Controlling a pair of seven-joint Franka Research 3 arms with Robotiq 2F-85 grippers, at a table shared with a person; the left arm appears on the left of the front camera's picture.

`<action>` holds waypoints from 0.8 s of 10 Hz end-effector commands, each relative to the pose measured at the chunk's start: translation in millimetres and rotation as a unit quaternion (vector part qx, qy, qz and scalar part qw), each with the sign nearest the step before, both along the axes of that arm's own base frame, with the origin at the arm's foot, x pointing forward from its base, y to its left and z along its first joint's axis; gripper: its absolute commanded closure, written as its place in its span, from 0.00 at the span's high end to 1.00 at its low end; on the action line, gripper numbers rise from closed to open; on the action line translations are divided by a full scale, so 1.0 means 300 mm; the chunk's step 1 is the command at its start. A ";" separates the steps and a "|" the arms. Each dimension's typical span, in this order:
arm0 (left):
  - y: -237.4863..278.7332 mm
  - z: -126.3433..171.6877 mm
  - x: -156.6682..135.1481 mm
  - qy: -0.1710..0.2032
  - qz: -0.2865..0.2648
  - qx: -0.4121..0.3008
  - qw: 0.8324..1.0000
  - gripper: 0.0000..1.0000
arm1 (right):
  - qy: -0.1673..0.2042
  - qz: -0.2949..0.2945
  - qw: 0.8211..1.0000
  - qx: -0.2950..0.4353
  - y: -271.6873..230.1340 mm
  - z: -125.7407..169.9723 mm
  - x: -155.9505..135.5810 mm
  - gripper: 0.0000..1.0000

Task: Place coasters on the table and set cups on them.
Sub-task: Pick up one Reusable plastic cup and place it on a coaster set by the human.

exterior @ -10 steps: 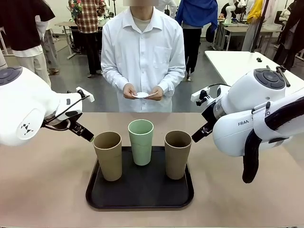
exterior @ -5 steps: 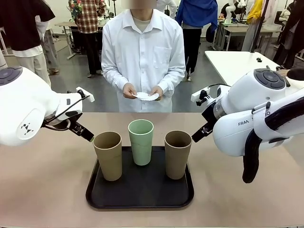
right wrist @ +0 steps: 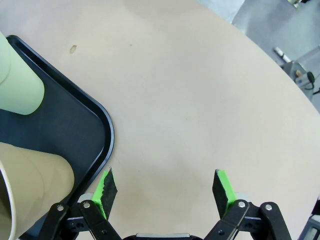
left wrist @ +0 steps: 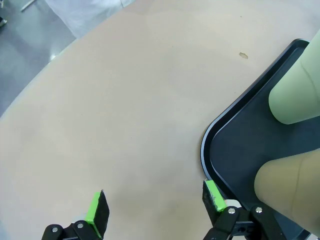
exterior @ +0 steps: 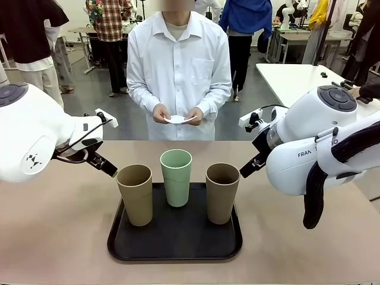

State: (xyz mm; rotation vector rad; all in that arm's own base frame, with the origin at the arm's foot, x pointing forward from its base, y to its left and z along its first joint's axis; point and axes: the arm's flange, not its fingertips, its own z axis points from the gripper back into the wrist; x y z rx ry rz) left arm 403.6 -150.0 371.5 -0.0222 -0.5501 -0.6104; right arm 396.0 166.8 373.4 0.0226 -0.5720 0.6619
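Note:
Three cups stand upright on a black tray point(exterior: 175, 240): a tan cup point(exterior: 135, 193) at left, a mint green cup point(exterior: 176, 176) in the middle back and a tan cup point(exterior: 222, 191) at right. The person across the table point(exterior: 53, 231) holds thin white coasters point(exterior: 176, 120) in both hands at waist height. My left gripper point(left wrist: 156, 202) hovers open over bare tabletop beside the tray's left corner point(left wrist: 207, 145), with nothing between its fingers. My right gripper point(right wrist: 166, 189) hovers open over bare tabletop just off the tray's right corner point(right wrist: 107, 135), near the right tan cup point(right wrist: 35, 175).
A white-topped table point(exterior: 297, 80) stands behind at the right. Several people stand in the background. A small mark point(left wrist: 243, 55) shows on the tabletop near the tray's far edge. Bare tabletop lies to the left and right of the tray.
The person's hands shifted the coasters slightly and brought them back level. Both arms and the cups have stayed still.

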 end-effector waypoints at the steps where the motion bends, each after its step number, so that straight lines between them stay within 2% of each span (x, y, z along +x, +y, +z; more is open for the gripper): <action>1: 0.000 0.000 0.000 0.000 0.000 0.000 1.000 1.00 | 0.000 0.000 1.000 0.000 0.000 0.000 0.000 1.00; 2: 0.000 0.000 0.000 0.000 0.000 0.000 1.000 1.00 | 0.000 0.000 1.000 0.000 0.000 0.000 0.000 1.00; 3: 0.023 0.023 -0.018 0.023 -0.027 -0.004 0.999 1.00 | 0.028 0.008 0.999 0.026 -0.021 0.018 -0.017 1.00; 4: 0.043 0.061 -0.047 0.026 -0.035 0.028 0.999 1.00 | 0.033 0.016 0.999 0.015 -0.054 0.059 -0.066 1.00; 6: 0.098 0.191 -0.167 0.051 -0.063 0.024 0.996 1.00 | 0.066 0.010 0.998 0.001 -0.133 0.165 -0.225 1.00; 8: 0.135 0.248 -0.291 0.103 -0.058 0.036 0.992 1.00 | 0.084 -0.013 0.995 -0.043 -0.181 0.237 -0.393 1.00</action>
